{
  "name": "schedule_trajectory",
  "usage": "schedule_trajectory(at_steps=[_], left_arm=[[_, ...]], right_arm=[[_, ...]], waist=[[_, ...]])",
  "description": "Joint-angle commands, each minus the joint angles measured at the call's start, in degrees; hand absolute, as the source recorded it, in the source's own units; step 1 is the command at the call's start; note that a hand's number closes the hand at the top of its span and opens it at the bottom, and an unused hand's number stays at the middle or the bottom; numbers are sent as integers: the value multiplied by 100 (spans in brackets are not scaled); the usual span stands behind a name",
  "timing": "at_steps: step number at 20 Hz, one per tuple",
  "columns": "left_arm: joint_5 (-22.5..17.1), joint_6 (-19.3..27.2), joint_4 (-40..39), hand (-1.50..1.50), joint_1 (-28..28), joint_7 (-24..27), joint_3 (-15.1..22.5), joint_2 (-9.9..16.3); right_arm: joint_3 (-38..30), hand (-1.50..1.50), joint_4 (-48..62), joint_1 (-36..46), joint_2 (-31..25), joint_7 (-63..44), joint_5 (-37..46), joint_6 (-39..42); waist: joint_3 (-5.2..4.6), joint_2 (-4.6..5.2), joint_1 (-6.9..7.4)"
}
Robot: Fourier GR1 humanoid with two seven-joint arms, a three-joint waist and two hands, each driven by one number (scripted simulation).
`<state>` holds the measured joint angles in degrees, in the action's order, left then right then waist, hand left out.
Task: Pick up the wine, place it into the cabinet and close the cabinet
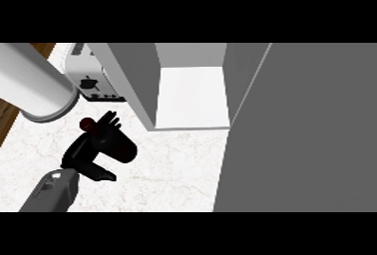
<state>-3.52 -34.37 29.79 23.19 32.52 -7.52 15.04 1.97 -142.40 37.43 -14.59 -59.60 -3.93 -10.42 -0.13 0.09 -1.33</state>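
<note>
The wine bottle (122, 148) is dark, with a dark red top (87, 123) that shows at the hand's upper left. My left hand (87, 152) is open beside it over the marble counter, and its fingers hide most of the bottle. The hand and bottle are to the lower left of the open cabinet (190, 94), whose white inside shelf is bare. The cabinet's grey door (302, 129) stands open and fills the right side of the view. My right hand does not show.
A white toaster (92, 74) stands at the back, just left of the cabinet's side wall (136, 79). A large white cylinder (33, 84) lies at the upper left. The counter's wooden edge (7, 119) runs along the far left.
</note>
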Motion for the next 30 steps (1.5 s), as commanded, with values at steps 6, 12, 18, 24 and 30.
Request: schedule_trajectory(at_steps=[6,12,18,24,30], left_arm=[[159,-487,-839,-150,593,771,27,61],[229,-652,-874,150,431,1062,198,-188],[811,-110,-78,150,462,1822,774,-130],[422,1818,108,150,-51,1861,244,-748],[274,3077,1187,150,-647,2022,212,-1476]], right_arm=[[37,-150,-435,60,-3,-494,-291,-111],[62,-150,-798,-248,-19,-518,-308,-109],[63,-150,-472,-209,1,-254,-281,-112],[-116,-150,-686,-341,-149,-460,-378,-84],[-188,-150,-499,-511,-89,-149,-442,-35]], waist=[[-8,21,-67],[-3,8,-85],[5,-25,4],[15,-67,85],[24,-70,184]])
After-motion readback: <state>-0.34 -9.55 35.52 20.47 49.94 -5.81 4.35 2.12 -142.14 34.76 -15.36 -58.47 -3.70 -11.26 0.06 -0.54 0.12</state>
